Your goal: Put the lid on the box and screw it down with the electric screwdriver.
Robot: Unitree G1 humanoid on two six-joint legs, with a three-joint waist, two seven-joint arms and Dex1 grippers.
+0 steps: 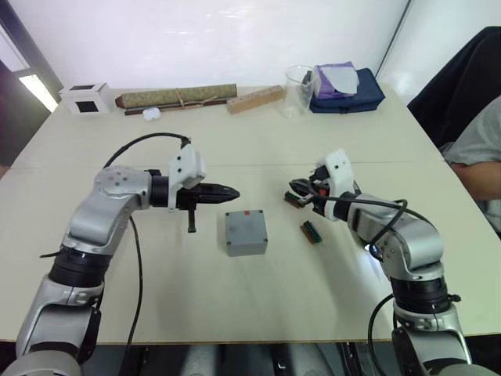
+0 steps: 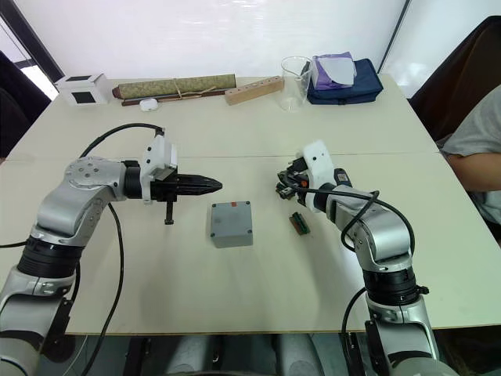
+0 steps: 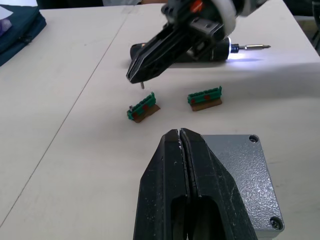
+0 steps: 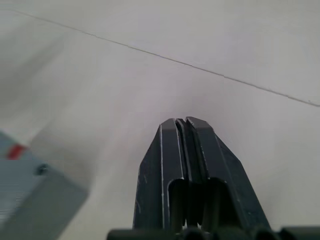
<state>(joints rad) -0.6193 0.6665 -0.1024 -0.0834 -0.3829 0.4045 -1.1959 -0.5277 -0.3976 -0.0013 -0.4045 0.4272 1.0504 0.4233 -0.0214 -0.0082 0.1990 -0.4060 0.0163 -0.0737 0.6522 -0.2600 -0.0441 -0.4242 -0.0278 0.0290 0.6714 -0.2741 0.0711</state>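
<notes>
Pale tabletop, white wall behind, clutter along the far edge beyond the box, and the action sits in the middle. Left of the box (image 1: 247, 249), the left gripper (image 1: 232, 192) hovers above the table with its fingers pressed together on nothing, tips aimed at the space just behind the box. The lid (image 3: 240, 165) already lies on top of the box, edges flush, with screw heads showing in its corners. So the judgement is that setting a screw into a corner of the lid is next.

Right of the box lie two small green connectors (image 3: 142, 106), one nearer the box than the other. Above them hangs the right gripper (image 3: 136, 76), fingers closed on a small screw.

Farther right of the box, past that gripper, the electric screwdriver (image 3: 207, 50) lies flat on the table. Its long axis runs roughly front to back. The metal bit (image 3: 250, 47) points toward the robot's side of the table, and its tip light glows on the surface.

To drive the screw well afterwards, the right fingers should probably open wide and close across the middle of the barrel. They need to stay clear of the bit. The tool then has to be tipped upright before it goes over a corner screw.
</notes>
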